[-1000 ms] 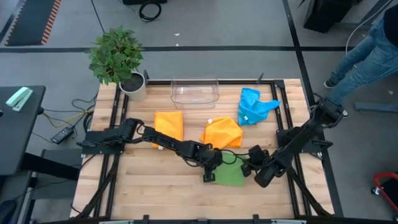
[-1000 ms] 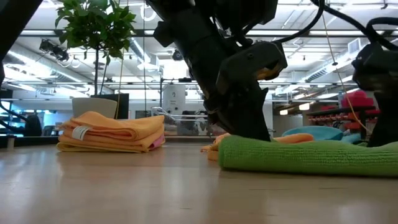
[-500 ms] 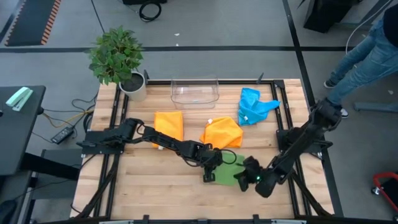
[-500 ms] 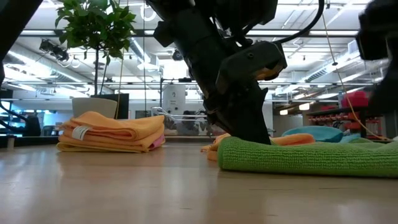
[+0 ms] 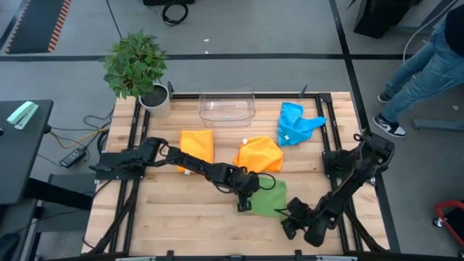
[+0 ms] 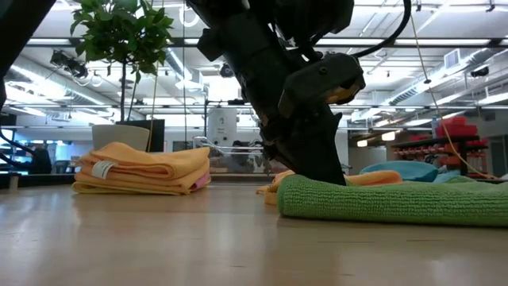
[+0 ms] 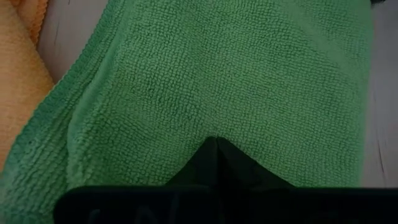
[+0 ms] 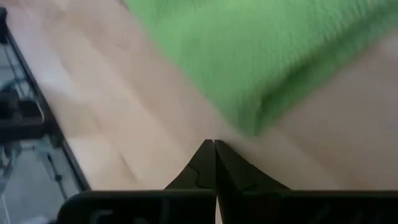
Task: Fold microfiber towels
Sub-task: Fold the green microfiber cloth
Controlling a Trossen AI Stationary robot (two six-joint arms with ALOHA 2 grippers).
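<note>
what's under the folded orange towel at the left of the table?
Low view: the orange towel tops a stack, with yellow and pink edges showing beneath it. Anything else in the stack is covered; from above only orange shows.

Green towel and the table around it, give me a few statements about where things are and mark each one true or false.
1. The left gripper is shut and rests on the green towel. True.
2. The right gripper is clamped on the green towel. False: it is shut, but off the towel, over bare wood.
3. The blue towel lies in the clear plastic bin. False: it lies on the table beside the bin.
4. Folded orange cloths form a stack. True.
5. A potted plant stands at a table corner. True.
</note>
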